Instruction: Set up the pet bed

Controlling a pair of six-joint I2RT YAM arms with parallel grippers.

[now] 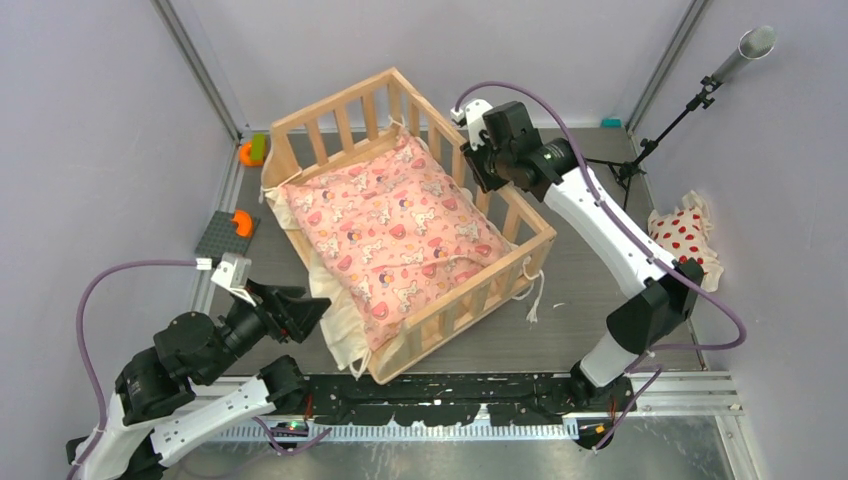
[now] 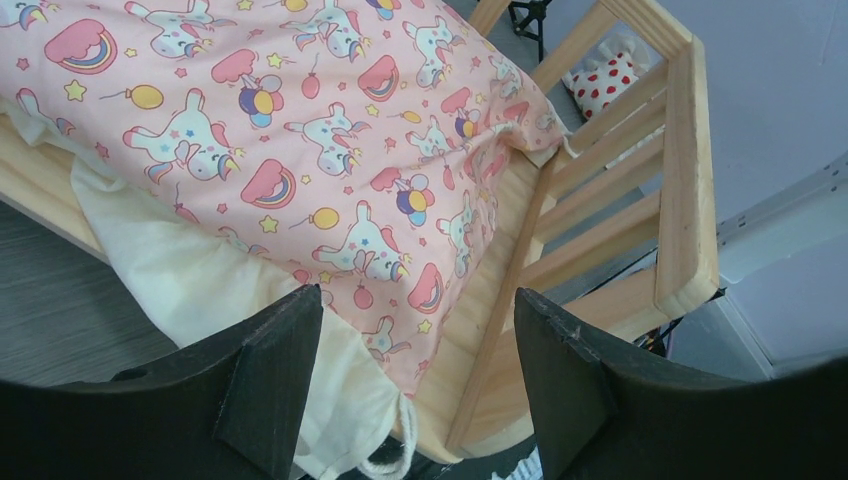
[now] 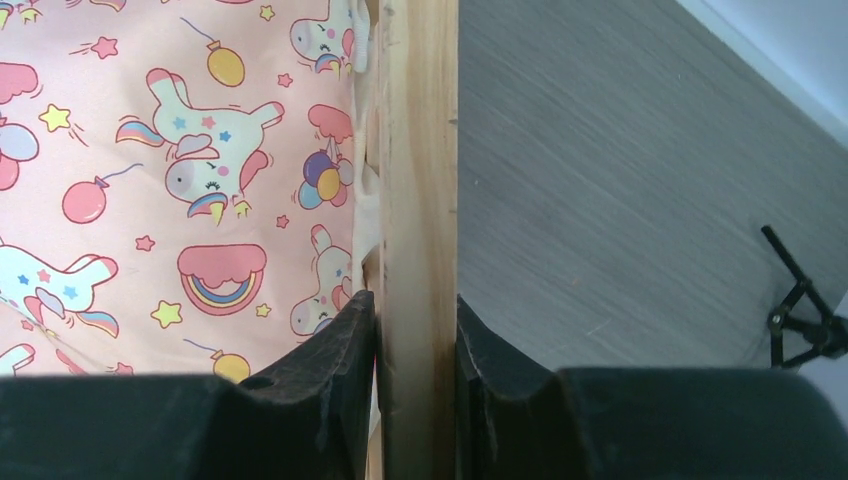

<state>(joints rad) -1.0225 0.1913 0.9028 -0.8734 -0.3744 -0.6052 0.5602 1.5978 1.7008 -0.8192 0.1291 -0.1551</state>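
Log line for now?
right gripper: shut on light slatted wooden pet bed rail | left gripper: open, empty | pink unicorn-print cushion: mostly in bed

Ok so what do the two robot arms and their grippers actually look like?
The left arm and right arm have white link shells and black joint housings. A purple-grey cable loops along each to a small white wrist block. The left gripper and right gripper each have two black wedge-shaped fingers.
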